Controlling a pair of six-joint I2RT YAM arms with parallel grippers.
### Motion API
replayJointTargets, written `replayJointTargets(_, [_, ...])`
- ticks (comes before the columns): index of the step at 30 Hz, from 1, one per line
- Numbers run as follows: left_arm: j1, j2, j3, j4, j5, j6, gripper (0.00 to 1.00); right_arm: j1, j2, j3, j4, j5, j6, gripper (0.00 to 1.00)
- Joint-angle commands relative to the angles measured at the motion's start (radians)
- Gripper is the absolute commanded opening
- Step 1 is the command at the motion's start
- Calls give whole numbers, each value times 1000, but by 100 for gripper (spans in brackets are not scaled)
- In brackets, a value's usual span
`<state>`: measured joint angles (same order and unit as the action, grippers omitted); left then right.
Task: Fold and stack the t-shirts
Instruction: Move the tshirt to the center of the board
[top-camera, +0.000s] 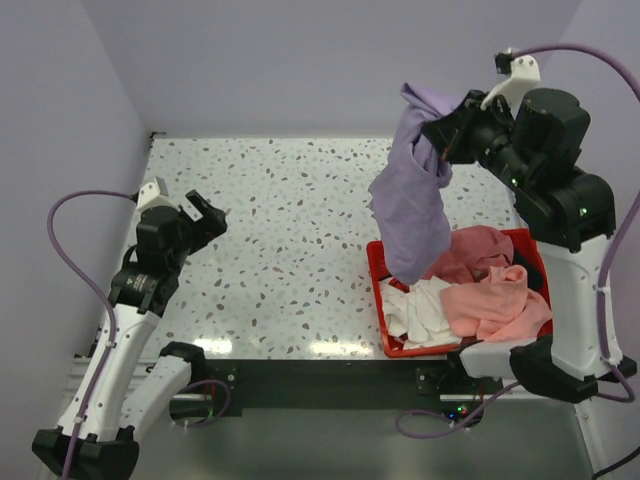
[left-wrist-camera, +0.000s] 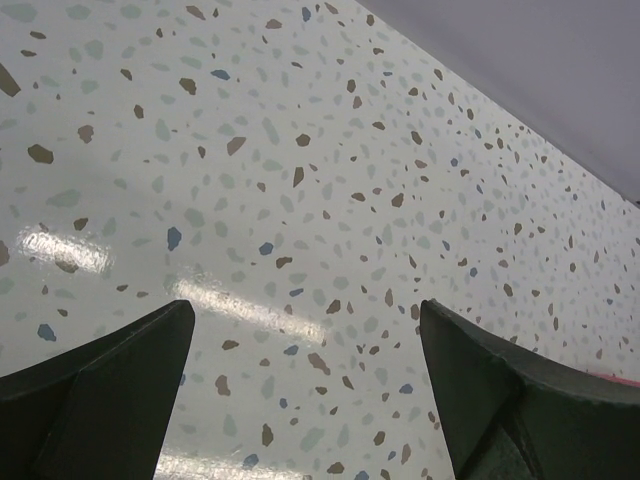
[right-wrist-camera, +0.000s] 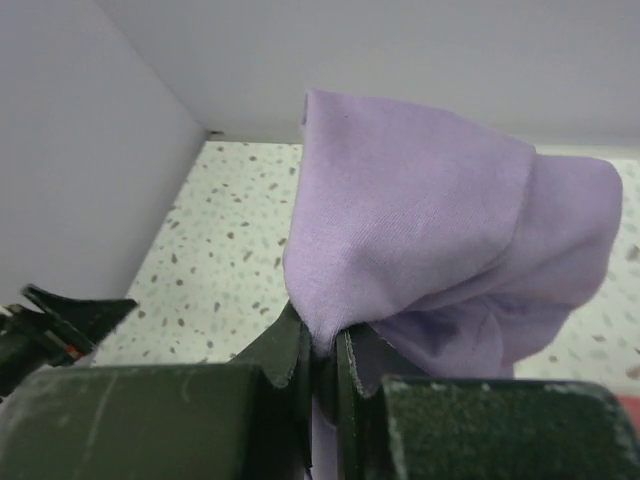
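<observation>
**A:** From above: the right hand (top-camera: 443, 140) pinches the lilac t-shirt (top-camera: 408, 205) over the red bin (top-camera: 374, 262) at the worktop's (top-camera: 280, 200) near right corner, its tail hanging over the heap (top-camera: 485, 295).

**B:** Lift clear, then carry it to the middle. The left hand (top-camera: 197, 213)?

**A:** Its wrist view: fingers (left-wrist-camera: 110, 390) wide apart, empty, over bare worktop.

**B:** Right wrist?

**A:** Jaws clamped on one bunched fold; likely needs spreading.

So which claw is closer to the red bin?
Right. The right claw holds the purple shirt above the red bin; the left claw hangs open over the table, far off to the bin's left.
</observation>
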<state>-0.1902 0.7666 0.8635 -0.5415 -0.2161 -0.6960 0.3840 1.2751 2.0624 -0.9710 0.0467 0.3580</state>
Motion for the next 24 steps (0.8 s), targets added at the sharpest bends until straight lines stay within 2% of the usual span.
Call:
replayJointTargets(1, [8, 2, -12, 43, 34, -7, 100, 4, 101, 93, 161, -250, 15, 0])
replayJointTargets(3, [8, 0, -12, 38, 34, -10, 100, 21, 183, 110, 196, -364, 55, 0])
replayJointTargets(6, [8, -7, -17, 34, 46, -11, 100, 148, 280, 148, 236, -344, 53, 0])
replayJointTargets(10, [8, -24, -6, -4, 31, -10, 100, 242, 385, 188, 297, -378, 52, 0])
replayJointTargets(14, [8, -41, 14, -41, 14, 6, 100, 270, 466, 170, 331, -398, 39, 3])
replayJointTargets(16, [8, -49, 17, -61, 6, 6, 100, 268, 506, 125, 315, -378, -5, 14])
replayJointTargets(19, [8, -49, 16, -84, -12, 1, 100, 230, 590, 72, 275, -245, -124, 26])
replayJointTargets(20, [8, -46, 14, -87, -15, -2, 100, 205, 624, 61, 275, -251, -131, 30])
replayJointTargets(21, [8, -44, 6, -89, -16, -2, 100, 176, 654, 53, 278, -302, -131, 38])
replayJointTargets(22, [8, -33, 2, -92, -17, -10, 100, 117, 732, 56, 272, -312, -126, 59])
replayJointTargets(23, [8, -29, -3, -92, -16, -17, 100, 90, 772, 73, 253, -317, -114, 99])
replayJointTargets(24, [8, -23, -14, -89, -12, -22, 100, 73, 809, 102, 217, -271, -117, 99])
